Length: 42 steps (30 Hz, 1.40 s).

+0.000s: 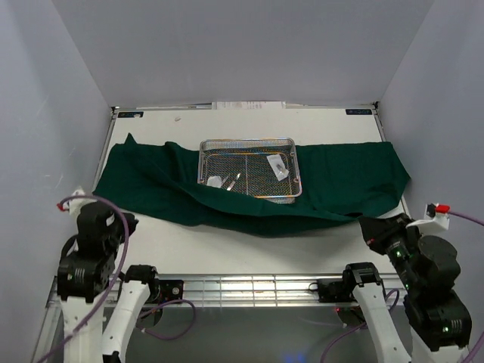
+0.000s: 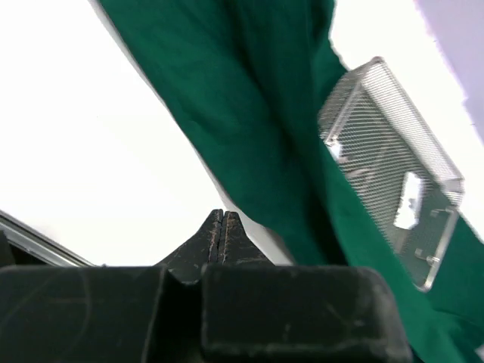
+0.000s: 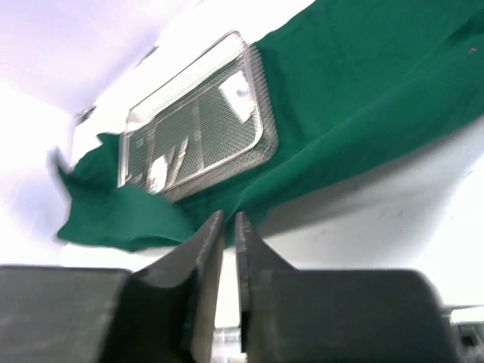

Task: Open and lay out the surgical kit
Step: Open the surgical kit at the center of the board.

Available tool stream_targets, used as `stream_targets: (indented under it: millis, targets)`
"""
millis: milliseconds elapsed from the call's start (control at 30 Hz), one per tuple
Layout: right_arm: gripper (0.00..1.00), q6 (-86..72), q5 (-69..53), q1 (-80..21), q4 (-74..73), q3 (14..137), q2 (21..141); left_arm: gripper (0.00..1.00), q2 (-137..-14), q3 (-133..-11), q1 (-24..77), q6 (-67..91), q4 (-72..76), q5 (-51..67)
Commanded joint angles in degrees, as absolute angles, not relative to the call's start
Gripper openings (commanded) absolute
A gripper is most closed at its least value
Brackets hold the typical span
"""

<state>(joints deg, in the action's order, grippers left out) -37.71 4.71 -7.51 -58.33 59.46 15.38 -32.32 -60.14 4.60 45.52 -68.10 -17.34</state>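
Left end effector is at the near-left of the surface. Its jaws are pressed together, holding nothing. The dark green cloth lies just ahead & to its right, not touching. Right end effector is at near-right, w/ only a thin slit between its jaws, nothing inside; the cloth edge is just ahead. Farther, on the middle of the spread cloth, sits the wire-mesh tray w/ a white packet and thin metal tools inside.

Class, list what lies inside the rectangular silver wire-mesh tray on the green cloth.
A small white packet lies right, a second white packet near-left beside thin metal instruments. Their kind and number are too small to tell; anything beneath the packets is hidden.
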Motion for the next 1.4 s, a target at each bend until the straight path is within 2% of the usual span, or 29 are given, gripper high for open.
stream_targets:
  millis: [0,33,100,133,167,200,233,267,300,333,433,467,600,667,833,867,1000,1133,1367]
  targets:
    - [0.2,-41.83,-1.46,-7.29,-68.88,63.88,10.57,0.0,-23.57,-60.81,4.83,48.96,-80.23,-15.12]
    - [0.21,-42.01,-2.62,-7.29,-70.56,64.59,9.5,0.0,-22.16,-60.82,4.83,46.52,-80.42,-13.29]
    - [0.4,-41.75,-5.6,-7.29,-73.64,66.0,6.61,0.0,-20.31,-62.13,4.66,43.07,-80.42,-7.75]
    - [0.56,-40.62,-7.28,-7.21,-75.13,67.14,5.37,0.0,-20.39,-62.57,4.66,43.24,-80.33,-6.69]
    - [0.68,-39.65,-9.56,-7.38,-75.15,67.67,4.23,0.0,-21.87,-63.01,4.57,43.76,-80.33,-6.51]
    - [0.75,-39.99,-13.06,-7.47,-75.06,68.2,2.22,0.03,-23.19,-63.19,4.66,43.86,-80.25,-7.11]
    - [0.89,-40.51,-14.84,-7.47,-74.97,68.12,1.5,0.09,-24.77,-63.02,4.57,43.86,-79.9,-7.9]
    - [0.97,-40.6,-16.51,-7.47,-74.97,67.59,1.23,0.17,-26.44,-62.76,4.57,43.51,-79.2,-8.78]
    - [0.98,-39.74,-18.26,-7.47,-74.97,67.15,1.49,0.38,-30.11,-62.32,4.66,42.37,-78.15,-10.27]
    - [0.9,-39.12,-18.28,-7.47,-74.97,66.71,2.02,0.45,-31.97,-61.27,4.66,42.02,-75.44,-11.07]
    - [0.9,-34.37,-16.8,-7.47,-73.48,64.69,6.14,0.65,-39.7,-59.68,6.24,43.24,-67.72,-13.18]
    - [0.9,-33.76,-15.31,-7.47,-72.78,64.34,7.54,0.67,-42.51,-58.98,6.24,43.76,-66.2,-13.44]
    - [0.9,-30.06,-13.45,-7.56,-67.69,63.37,16.23,0.67,-61.39,-61.69,6.15,43.42,-58.37,-15.02]
    - [0.9,-26.99,-14.32,-7.56,-66.01,62.84,19.15,0.64,-73.61,-65.02,5.89,43.24,-55.73,-17.75]
    - [0.9,-22.33,-13.36,-7.56,-60.92,60.3,25.39,0.59,-95.06,-80.92,3.87,42.45,-51.95,-19.16]
    - [0.9,-21.63,-12.84,-7.56,-60.13,59.94,26.62,0.59,-102.06,-83.64,3.52,41.58,-52.12,-19.16]
    - [0.9,-21.36,-12.22,-7.56,-56.87,58.01,29.17,0.57,-116.84,-98.41,2.64,40.35,-56.85,-21.18]
    - [0.9,-21.88,-12.22,-7.56,-54.5,56.17,30.93,0.57,-125.23,-110.1,1.85,38.85,-59.32,-23.11]
    - [0.9,-23.11,-11.34,-7.56,-51.95,52.83,32.34,0.55,-133.76,-117.33,0.09,37.79,-60.03,-22.06]
